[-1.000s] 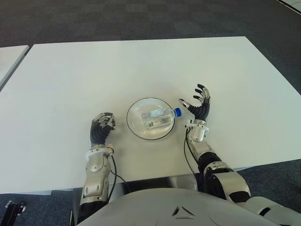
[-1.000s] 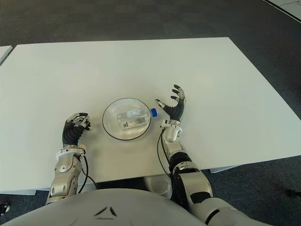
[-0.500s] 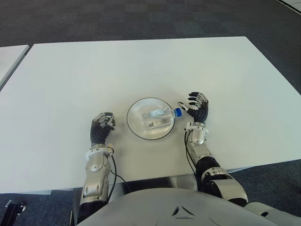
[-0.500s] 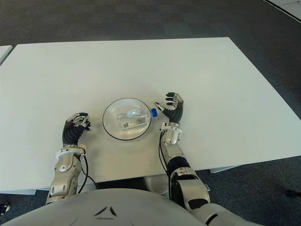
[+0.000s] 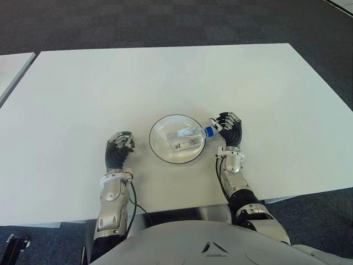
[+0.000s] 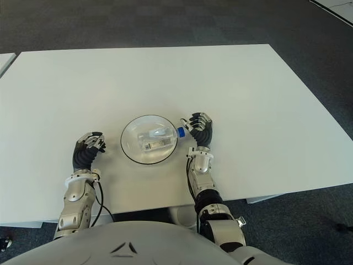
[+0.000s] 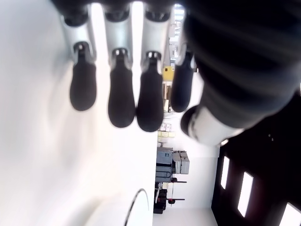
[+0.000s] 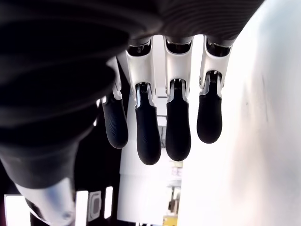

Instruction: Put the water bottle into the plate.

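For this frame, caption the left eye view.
Water bottle lying in the plate, empty curled right hand beside its cap.

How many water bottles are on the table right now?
1. The water bottle lies on its side in the plate, blue cap toward the right hand. None looks hidden.

Both forearms out front; left hand and right hand w/ fingers curled, holding nothing.

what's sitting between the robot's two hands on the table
The plate with the water bottle lying in it, between left hand and right hand, in the eye views.
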